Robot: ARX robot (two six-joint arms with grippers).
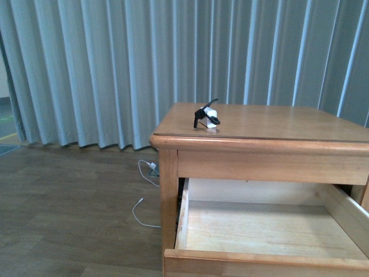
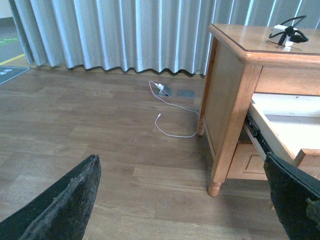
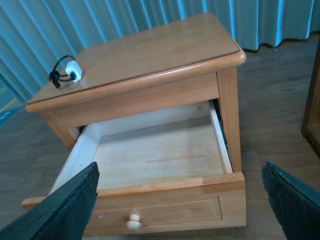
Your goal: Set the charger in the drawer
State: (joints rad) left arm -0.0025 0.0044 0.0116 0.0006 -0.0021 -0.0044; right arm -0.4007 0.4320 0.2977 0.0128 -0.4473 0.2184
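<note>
The charger [image 1: 209, 117] [image 2: 287, 35] [image 3: 70, 71], a small white cube with a black cable looped round it, stands on top of the nightstand [image 1: 271, 124] [image 2: 225, 90] [image 3: 150, 50], near the front edge on the robot's left side. It is well apart from both grippers and touches neither. Below it the drawer [image 1: 259, 262] [image 2: 272, 135] [image 3: 165, 192] is pulled out, its pale wooden inside bare, and the charger sits behind and above it. The left gripper [image 2: 180, 165] hangs low over the floor beside the nightstand with its two dark fingers [image 2: 65, 200] spread wide and holding nothing. The right gripper [image 3: 180, 167] looks down on the open drawer from the front, its two fingers [image 3: 60, 205] likewise spread wide and holding nothing. There is one charger, one open drawer and one round knob [image 3: 133, 222] on its front. One thin white cable [image 1: 144, 190] [image 2: 175, 120] lies on the wooden floor [image 1: 69, 219] by the curtain [image 1: 115, 69].
</note>
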